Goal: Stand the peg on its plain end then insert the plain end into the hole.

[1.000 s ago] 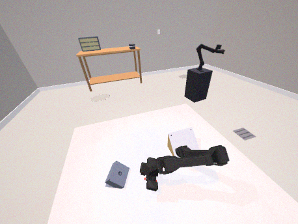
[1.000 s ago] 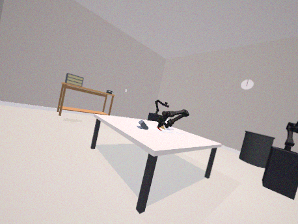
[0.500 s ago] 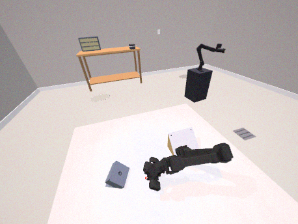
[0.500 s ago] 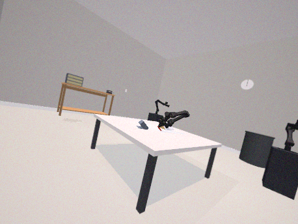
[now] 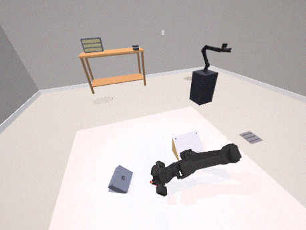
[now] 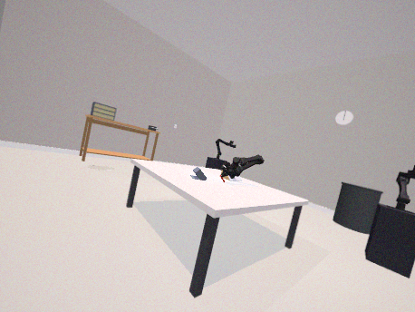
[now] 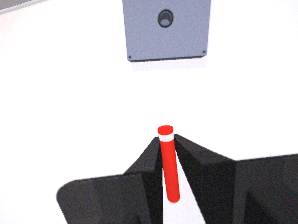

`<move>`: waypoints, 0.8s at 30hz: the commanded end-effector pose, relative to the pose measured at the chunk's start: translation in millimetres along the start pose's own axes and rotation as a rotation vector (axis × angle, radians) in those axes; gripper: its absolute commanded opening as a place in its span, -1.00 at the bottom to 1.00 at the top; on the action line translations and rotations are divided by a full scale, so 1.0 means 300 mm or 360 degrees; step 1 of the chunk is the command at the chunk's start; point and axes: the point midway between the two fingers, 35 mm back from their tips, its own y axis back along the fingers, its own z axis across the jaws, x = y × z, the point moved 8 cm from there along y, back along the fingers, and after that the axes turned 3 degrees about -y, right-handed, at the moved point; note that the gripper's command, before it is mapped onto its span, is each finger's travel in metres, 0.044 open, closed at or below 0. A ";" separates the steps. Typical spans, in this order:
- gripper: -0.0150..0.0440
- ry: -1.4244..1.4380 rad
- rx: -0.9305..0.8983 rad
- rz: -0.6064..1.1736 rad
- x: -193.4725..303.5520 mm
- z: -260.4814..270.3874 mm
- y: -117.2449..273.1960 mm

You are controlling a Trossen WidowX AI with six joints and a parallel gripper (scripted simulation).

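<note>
A red peg (image 5: pixel 151 182) (image 6: pixel 222 179) (image 7: pixel 170 170) with a white band near one end is held between the fingertips of my gripper (image 7: pixel 166 139). In the wrist view the banded end points toward the panel and the plain end lies back between the fingers. In the exterior view the peg looks tilted; whether it touches the table (image 5: pixel 90 150) (image 6: pixel 254 199) cannot be told. The blue-grey sloped panel (image 5: pixel 117 178) (image 6: pixel 198 172) (image 7: pixel 145 37) stands apart from the gripper, its one hole (image 5: pixel 123 178) (image 7: pixel 165 19) empty. The arm hides most of the peg in the top view.
A white sloped block (image 5: pixel 187 142) with a wooden-coloured side stands behind the arm, partly hidden by it. An orange bench (image 5: pixel 113 52) (image 6: pixel 122 125) and a second arm on a dark pedestal (image 5: pixel 203 87) are away from the table.
</note>
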 end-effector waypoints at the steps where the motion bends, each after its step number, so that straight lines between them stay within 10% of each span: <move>1: -0.33 -0.0007 0.0003 -0.0055 0.017 -0.006 0.006; 24: -0.33 -0.0010 -0.0014 -0.0372 0.100 -0.010 0.041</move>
